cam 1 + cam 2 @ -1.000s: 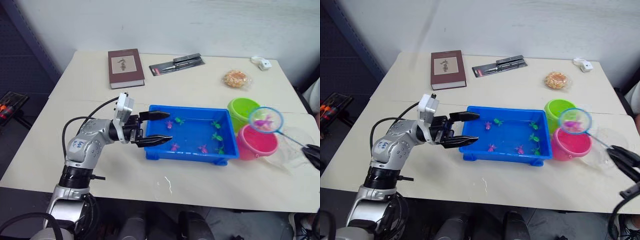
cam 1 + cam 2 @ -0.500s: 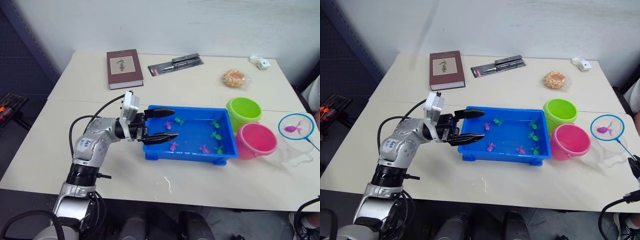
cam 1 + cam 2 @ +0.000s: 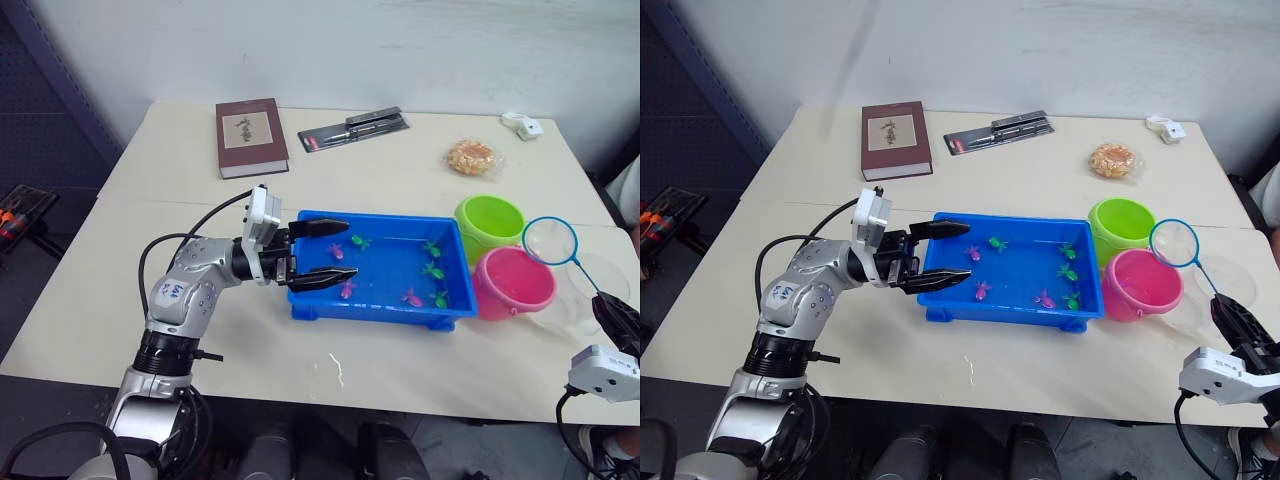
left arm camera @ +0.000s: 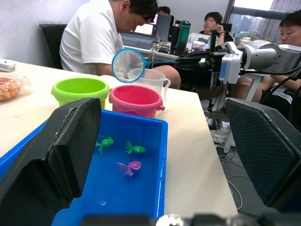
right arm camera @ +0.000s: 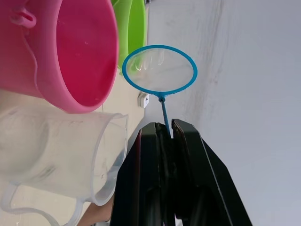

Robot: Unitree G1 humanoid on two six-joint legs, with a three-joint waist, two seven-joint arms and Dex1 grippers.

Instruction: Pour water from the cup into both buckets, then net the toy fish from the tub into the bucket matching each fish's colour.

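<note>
From the head cameras, the net point(image 3: 549, 240) hangs empty above the gap between the green bucket point(image 3: 489, 222) and the pink bucket point(image 3: 514, 281); half a second ago it held a pink fish out to the right, so that fish has most likely gone into the pink bucket (its inside is not visible enough to confirm). The left gripper point(image 3: 318, 254) stays open above the left end of the tub point(image 3: 380, 305), where pink and green fish point(image 3: 436, 270) remain.

The left wrist view shows three fish point(image 4: 131, 166) in the water, both buckets beyond, and the hoop raised above them.

In the right wrist view, the right gripper point(image 5: 167, 127) is clamped on the net's handle, with the cup point(image 5: 56, 150) standing beside the pink bucket. The netting looks bare, so the next dip into the tub seems due.
</note>
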